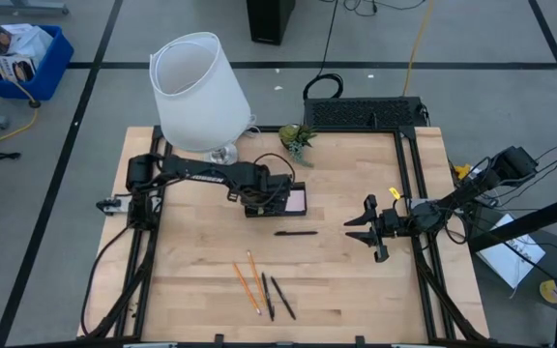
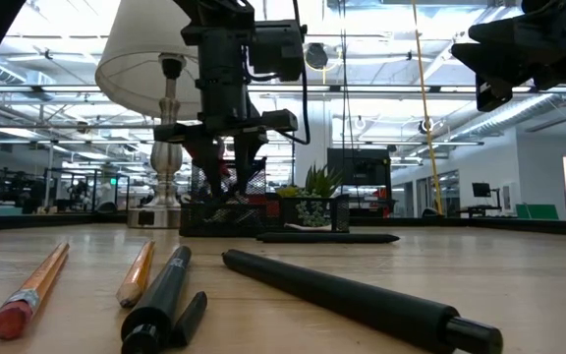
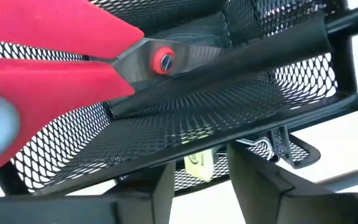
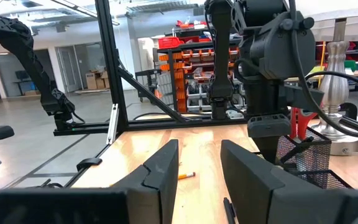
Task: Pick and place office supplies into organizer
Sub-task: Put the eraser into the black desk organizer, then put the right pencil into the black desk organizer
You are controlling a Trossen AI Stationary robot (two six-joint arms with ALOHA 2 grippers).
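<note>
1. Left gripper [image 1: 267, 198] hangs over the organizer [image 1: 288, 201]; its jaws stand parted, the scissors [image 3: 61, 68] inside the mesh.
2. Right gripper [image 1: 367, 232] waits above the worktop [image 1: 356, 280], jaws parted, empty.
3. Pencils [image 1: 248, 282] and pens [image 1: 277, 297] lie near the front edge.

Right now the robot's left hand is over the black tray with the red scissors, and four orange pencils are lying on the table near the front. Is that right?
Not quite. The high view shows only two orange pencils on the table, beside two black pens. The rest is right: the left hand is over the black tray, and the left wrist view shows the red scissors there.
</note>
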